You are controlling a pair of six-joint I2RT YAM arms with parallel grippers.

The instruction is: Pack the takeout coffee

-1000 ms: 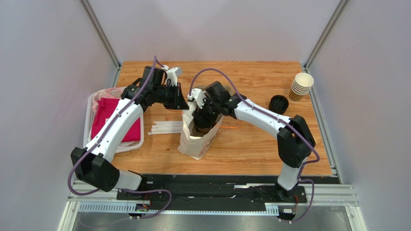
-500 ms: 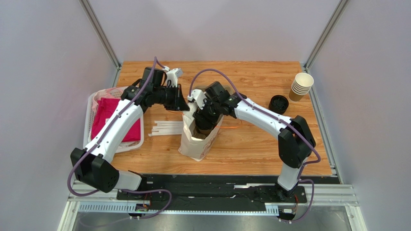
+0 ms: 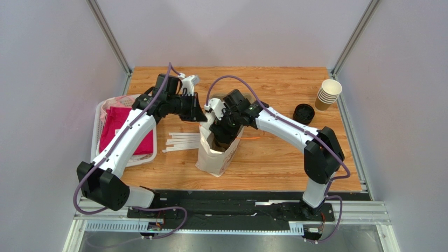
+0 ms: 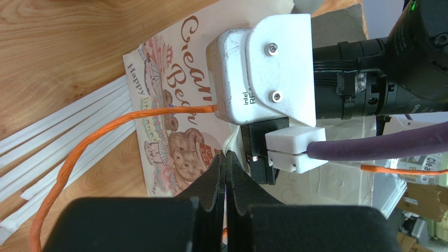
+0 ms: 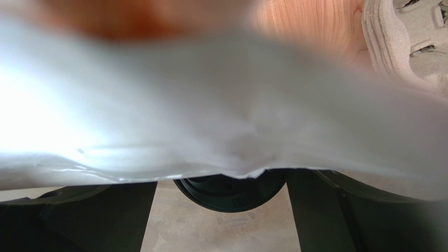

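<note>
A white printed paper bag (image 3: 215,155) with orange handles stands open at the table's middle. My left gripper (image 3: 201,116) is shut on the bag's near-left rim; in the left wrist view the closed fingertips (image 4: 226,160) pinch the paper edge beside the bag's printed side (image 4: 173,105). My right gripper (image 3: 223,134) reaches down into the bag's mouth. In the right wrist view its jaws stand wide apart, and the takeout coffee's round black lid (image 5: 231,191) shows between them, clear of both fingers. The bag's white rim (image 5: 210,121) hides the fingertips and the cup's body.
A stack of lidless cream cups (image 3: 328,93) and loose black lids (image 3: 304,113) sit at the back right. White straws (image 3: 181,140) lie left of the bag. A white basket (image 3: 98,131) with pink cloth (image 3: 123,128) stands at the left edge.
The bag has shifted slightly right and stands a bit more upright. My left gripper stays shut on the rim. My right gripper stays in the bag's mouth.
</note>
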